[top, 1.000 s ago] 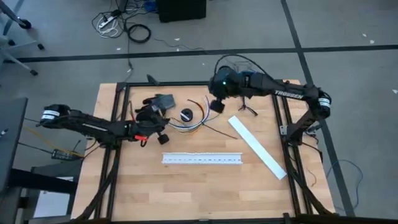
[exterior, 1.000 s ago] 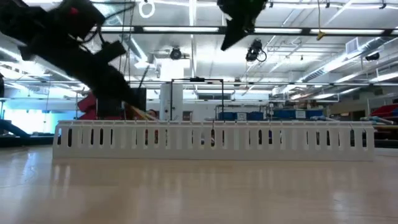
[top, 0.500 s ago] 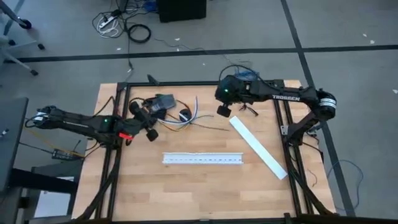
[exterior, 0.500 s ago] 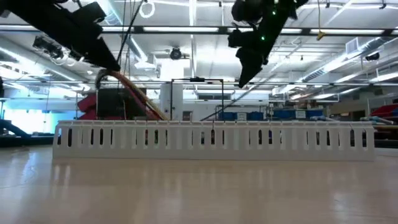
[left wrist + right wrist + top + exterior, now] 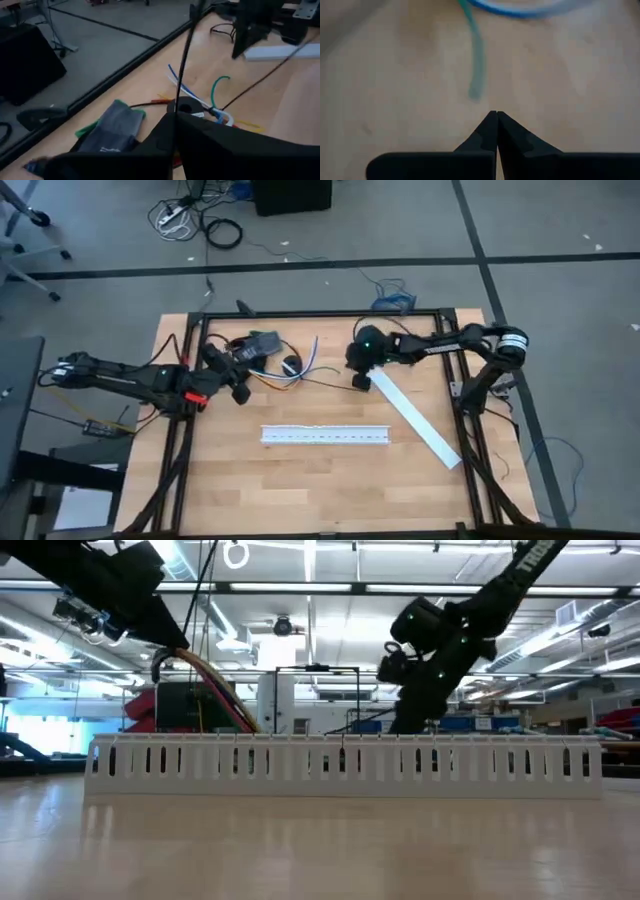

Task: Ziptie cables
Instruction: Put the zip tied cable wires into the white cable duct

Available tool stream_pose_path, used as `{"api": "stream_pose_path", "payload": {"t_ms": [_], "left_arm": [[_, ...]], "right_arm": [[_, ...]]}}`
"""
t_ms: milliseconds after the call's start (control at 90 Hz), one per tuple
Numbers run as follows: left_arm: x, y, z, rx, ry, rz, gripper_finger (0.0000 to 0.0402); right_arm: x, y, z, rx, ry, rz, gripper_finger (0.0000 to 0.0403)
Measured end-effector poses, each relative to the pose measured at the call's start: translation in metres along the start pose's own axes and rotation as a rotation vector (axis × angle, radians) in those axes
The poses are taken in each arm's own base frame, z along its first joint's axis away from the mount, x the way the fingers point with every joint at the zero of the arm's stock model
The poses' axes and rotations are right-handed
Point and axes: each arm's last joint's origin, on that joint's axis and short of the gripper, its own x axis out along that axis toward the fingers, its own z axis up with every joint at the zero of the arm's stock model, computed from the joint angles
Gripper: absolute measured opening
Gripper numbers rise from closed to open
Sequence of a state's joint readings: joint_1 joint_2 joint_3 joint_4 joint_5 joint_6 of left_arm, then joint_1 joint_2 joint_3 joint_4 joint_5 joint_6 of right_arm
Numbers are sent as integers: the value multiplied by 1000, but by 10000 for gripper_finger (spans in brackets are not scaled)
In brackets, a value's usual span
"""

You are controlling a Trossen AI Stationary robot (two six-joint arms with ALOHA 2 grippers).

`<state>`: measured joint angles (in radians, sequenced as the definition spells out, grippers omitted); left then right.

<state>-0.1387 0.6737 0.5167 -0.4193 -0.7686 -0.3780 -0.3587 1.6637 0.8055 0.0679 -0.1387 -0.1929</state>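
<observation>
The right gripper [image 5: 359,380] sits low over the far half of the table [image 5: 300,480], at the upper end of a plain white strip [image 5: 415,418] that lies slantwise there. Its wrist camera shows the two dark fingers [image 5: 495,131] pressed together with nothing between them, pointing at bare wood, with a blurred green wire end [image 5: 475,55] and a blue curve lying just ahead. From above, none of that closeness can be read; the fingers are only a dark lump.

The left gripper [image 5: 240,392] hangs over the left side of the table, near a grey and green cloth-like bundle [image 5: 258,345]. Its wrist view shows its fingers [image 5: 172,130] closed, with a thin black strand [image 5: 186,50] rising from the tips. I take it for the ziptie, though from above I cannot pick it out. That same view looks out on the cables [image 5: 200,97], loose blue, white, green and red strands sprawled on the wood around a small black round piece [image 5: 187,106]. From above the cables [image 5: 295,372] lie between the two grippers.

The low view hides the table's far half behind the white slotted channel [image 5: 345,758]; it does show orange and red wires [image 5: 215,700] hanging by the left arm.
</observation>
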Motion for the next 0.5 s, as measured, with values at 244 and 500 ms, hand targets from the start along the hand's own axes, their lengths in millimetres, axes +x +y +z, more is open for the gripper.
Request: {"api": "stream_pose_path", "payload": {"t_ms": [244,500], "left_arm": [[-1,-1,7,-31,-40,-11,0],[-5,-2,16,34,-45,-44,0]], "right_arm": [[17,21,31,-63,-144,65,57],[14,18,62,-195,-237,11,153]]}}
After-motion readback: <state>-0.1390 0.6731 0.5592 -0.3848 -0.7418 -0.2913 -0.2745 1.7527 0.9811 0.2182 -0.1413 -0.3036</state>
